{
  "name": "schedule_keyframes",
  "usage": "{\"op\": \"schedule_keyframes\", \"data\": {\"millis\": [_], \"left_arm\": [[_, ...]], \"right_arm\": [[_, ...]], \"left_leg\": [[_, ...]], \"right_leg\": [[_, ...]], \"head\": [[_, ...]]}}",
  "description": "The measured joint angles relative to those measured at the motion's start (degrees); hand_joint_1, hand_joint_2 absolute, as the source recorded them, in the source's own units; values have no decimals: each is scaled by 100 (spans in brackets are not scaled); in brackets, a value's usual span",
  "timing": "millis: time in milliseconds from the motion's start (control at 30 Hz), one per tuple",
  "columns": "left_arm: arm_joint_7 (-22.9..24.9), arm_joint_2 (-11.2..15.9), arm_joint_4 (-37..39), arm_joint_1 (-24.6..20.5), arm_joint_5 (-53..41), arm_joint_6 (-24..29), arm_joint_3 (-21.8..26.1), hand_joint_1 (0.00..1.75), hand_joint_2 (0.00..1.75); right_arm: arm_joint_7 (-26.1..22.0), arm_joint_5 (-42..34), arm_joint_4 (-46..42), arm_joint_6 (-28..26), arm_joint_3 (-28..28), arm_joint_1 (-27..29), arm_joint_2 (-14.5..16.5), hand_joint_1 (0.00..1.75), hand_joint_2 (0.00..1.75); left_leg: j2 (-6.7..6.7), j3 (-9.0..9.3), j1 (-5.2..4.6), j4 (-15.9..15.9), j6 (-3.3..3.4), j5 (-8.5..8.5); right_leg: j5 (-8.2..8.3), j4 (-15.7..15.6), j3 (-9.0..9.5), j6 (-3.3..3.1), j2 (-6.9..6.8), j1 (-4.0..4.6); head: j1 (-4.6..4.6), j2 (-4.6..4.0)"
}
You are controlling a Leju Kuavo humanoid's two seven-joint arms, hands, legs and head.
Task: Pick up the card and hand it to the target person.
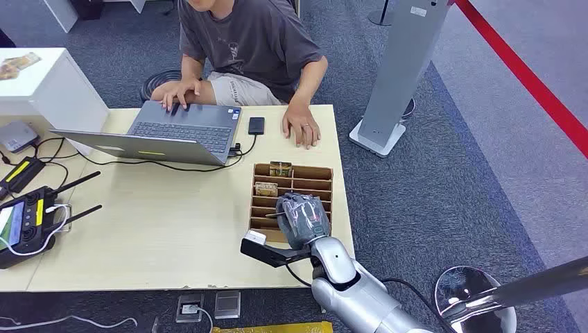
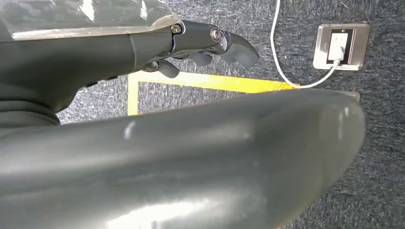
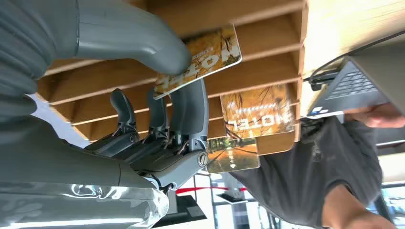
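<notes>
My right hand point(image 1: 303, 218) reaches down into a wooden slotted card box point(image 1: 313, 171) at the table's near right. In the right wrist view its thumb point(image 3: 143, 40) and fingers point(image 3: 187, 107) pinch a printed "HOTEL" card point(image 3: 203, 57) that stands tilted in a slot point(image 3: 267, 71). Two more hotel cards point(image 3: 260, 112) point(image 3: 234, 155) stand in slots farther from me; the head view shows them as cards point(image 1: 266, 187) point(image 1: 280, 168) beyond my fingertips. The person point(image 1: 243, 41) sits across the table, hands on the laptop and tabletop. My left hand point(image 2: 210, 43) hangs over the floor, holding nothing.
An open laptop point(image 1: 182, 130) and a small black device point(image 1: 256, 125) lie at the table's far side, with cables trailing left. A black controller with antennas point(image 1: 28, 222) sits at the left edge. A grey pillar stand point(image 1: 395, 76) rises to the right of the table.
</notes>
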Motion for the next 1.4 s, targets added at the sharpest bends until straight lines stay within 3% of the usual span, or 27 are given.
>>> {"op": "schedule_keyframes", "data": {"millis": [700, 1033, 1400], "left_arm": [[-9, 0, 0, 0, 0, 2, 0, 0, 0], [-86, 0, 0, 6, 10, -20, 0, 0, 0], [-101, -3, 0, 14, 103, 25, 1, 0, 0]], "right_arm": [[-31, -108, -139, -91, -22, 12, -15, 140, 175], [122, -66, -1201, 226, -256, -55, -324, 137, 175], [41, 58, -2459, 97, -651, -397, -608, 144, 175]], "left_leg": [[0, -1, 0, 1, 0, 0], [0, -2, 0, 1, 0, 1], [2, -2, 0, 1, 0, 1]], "right_leg": [[1, 0, -2, 0, 1, 0], [2, 0, -2, 0, 1, 0], [4, 0, -3, -2, 2, 0]], "head": [[5, 0], [3, 0], [0, 0]]}}
